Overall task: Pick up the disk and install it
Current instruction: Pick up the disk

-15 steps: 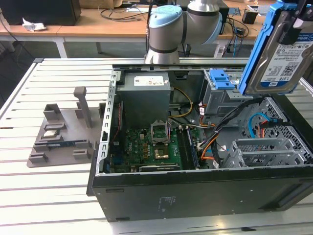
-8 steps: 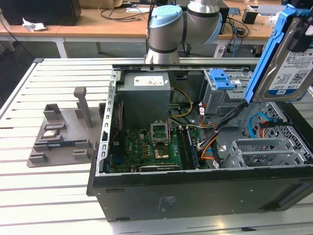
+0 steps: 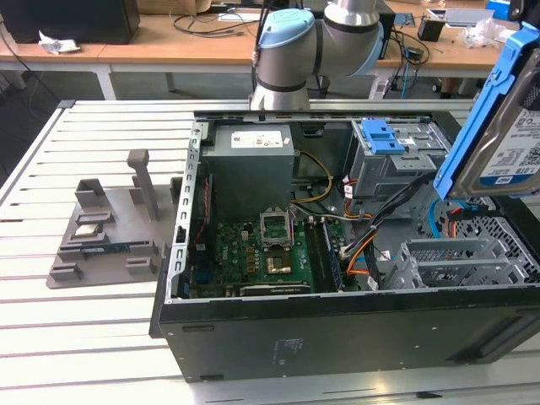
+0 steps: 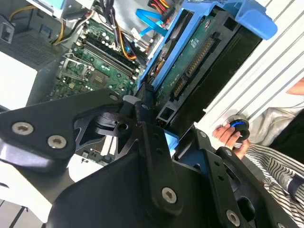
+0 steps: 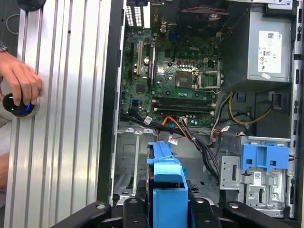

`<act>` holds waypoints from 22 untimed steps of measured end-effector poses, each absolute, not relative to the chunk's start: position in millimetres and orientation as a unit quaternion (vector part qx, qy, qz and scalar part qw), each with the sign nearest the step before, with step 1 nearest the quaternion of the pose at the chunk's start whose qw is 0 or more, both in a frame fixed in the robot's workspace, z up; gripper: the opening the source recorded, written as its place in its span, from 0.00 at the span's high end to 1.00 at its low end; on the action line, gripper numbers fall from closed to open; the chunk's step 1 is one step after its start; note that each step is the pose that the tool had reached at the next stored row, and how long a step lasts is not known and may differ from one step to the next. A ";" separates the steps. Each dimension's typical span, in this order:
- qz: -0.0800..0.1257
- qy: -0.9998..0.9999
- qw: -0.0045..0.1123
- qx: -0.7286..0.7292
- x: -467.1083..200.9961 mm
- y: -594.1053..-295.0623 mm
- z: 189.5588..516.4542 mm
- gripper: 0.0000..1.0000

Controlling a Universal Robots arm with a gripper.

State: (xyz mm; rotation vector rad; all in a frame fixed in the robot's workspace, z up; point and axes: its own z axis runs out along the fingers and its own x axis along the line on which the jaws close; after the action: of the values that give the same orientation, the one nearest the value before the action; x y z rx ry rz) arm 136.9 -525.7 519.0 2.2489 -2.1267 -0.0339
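The open computer case (image 3: 337, 331) holds a green motherboard (image 3: 253, 253), a grey power supply (image 3: 249, 164) and, toward 1 o'clock in the exterior view, a drive cage with a blue clip (image 3: 384, 137). The disk (image 3: 510, 139) hangs tilted over the case's 2 o'clock corner, label showing. In the first wrist view the gripper (image 5: 167, 204) pinches the disk's blue carrier edge-on between its fingers (image 5: 131, 205). That view also shows a person's hand (image 5: 21, 83) on a black knob (image 5: 16, 105).

Under the held disk (image 5: 167, 190) the case's bare metal bay (image 5: 135, 156) lies open from above, hemmed by loose orange and black cables (image 5: 202, 147) with the blue-clipped drive cage (image 5: 263, 161) just beyond, and a person's hand (image 5: 21, 83) rests outside the case wall (image 5: 111, 118).
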 end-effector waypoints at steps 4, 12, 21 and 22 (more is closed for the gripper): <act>-0.019 -0.687 0.014 0.726 136.9 -534.0 519.0 0.64; -0.027 -0.695 0.006 0.718 136.9 -547.9 508.6 0.64; -0.027 -0.717 0.005 0.697 136.9 -557.7 485.8 0.64; -0.027 -0.717 0.005 0.696 136.9 -557.7 480.8 0.64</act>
State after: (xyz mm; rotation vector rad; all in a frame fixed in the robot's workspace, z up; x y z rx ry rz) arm 136.9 -557.7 480.8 2.1814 -2.2458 -0.0858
